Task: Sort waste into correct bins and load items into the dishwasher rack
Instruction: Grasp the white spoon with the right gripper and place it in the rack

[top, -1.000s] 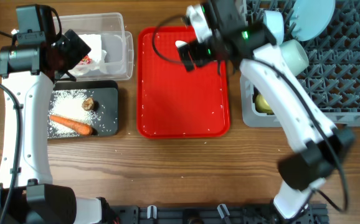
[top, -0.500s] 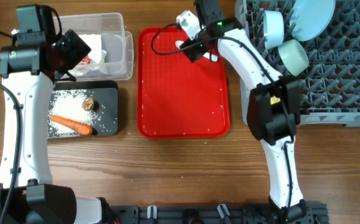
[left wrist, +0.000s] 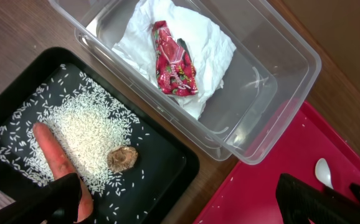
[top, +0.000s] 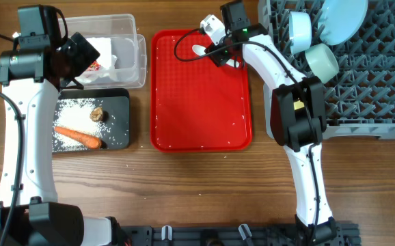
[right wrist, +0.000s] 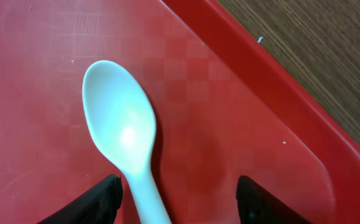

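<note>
The white spoon (top: 197,49) lies at the far end of the flat red tray (top: 197,102). My right gripper (top: 219,53) is open just above it. In the right wrist view the spoon (right wrist: 121,134) has its handle between the open fingers (right wrist: 180,205), closer to the left one. My left gripper (top: 74,58) is open and empty above the near edge of the clear tub (top: 126,41). The tub holds napkins (left wrist: 167,37) and the red wrapper (left wrist: 175,65). The black tray (top: 119,116) holds rice (left wrist: 86,134), the brown lump (left wrist: 122,159) and the carrot (top: 78,137).
The grey rack (top: 375,75) at the right holds the pale blue plate (top: 344,17), the pale blue bowl (top: 300,29) and the mint-green bowl (top: 322,60). The yellow cup is hidden behind my right arm. A few rice grains lie on the red tray.
My right gripper has come down toward the red tray's far end, over the spoon's handle. The left arm has not moved.
</note>
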`<control>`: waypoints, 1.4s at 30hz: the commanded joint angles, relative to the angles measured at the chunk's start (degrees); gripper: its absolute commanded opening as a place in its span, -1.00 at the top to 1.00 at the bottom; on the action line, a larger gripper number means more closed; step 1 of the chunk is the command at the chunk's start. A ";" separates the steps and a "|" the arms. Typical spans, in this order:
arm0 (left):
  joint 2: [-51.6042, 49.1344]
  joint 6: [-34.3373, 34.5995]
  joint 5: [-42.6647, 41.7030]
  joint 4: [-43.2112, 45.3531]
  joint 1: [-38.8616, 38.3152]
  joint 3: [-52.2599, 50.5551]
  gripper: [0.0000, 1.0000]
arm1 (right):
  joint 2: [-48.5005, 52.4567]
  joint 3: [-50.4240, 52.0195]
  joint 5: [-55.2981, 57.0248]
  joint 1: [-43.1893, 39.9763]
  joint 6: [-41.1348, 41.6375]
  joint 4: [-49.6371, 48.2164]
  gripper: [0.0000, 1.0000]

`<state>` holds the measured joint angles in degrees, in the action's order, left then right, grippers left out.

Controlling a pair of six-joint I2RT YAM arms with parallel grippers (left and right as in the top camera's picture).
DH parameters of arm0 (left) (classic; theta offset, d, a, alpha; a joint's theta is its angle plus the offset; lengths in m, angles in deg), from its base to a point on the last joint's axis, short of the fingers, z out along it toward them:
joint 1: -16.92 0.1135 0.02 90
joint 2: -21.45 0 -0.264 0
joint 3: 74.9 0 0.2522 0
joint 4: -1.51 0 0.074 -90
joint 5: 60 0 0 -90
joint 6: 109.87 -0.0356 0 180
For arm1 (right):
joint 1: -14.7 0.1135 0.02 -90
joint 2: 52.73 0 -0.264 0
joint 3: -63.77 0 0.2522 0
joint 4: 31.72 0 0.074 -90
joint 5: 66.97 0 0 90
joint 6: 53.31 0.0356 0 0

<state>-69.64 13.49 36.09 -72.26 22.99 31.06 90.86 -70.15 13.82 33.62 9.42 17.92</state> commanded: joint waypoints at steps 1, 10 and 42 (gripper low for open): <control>-0.22 0.52 -0.09 0.15 0.22 -0.04 -1.00 | 1.62 -0.13 -2.75 -0.24 2.19 1.27 -0.20; -0.22 0.55 -0.09 0.13 0.22 -0.04 -1.00 | 3.58 -0.09 -6.47 0.42 11.52 11.15 0.91; -0.22 0.55 -0.09 0.15 0.22 -0.04 -1.00 | -42.56 3.32 22.47 -24.98 62.53 53.62 0.92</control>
<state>-69.64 13.49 36.07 -72.26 22.99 31.06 48.09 -69.15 29.73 11.15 60.13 71.62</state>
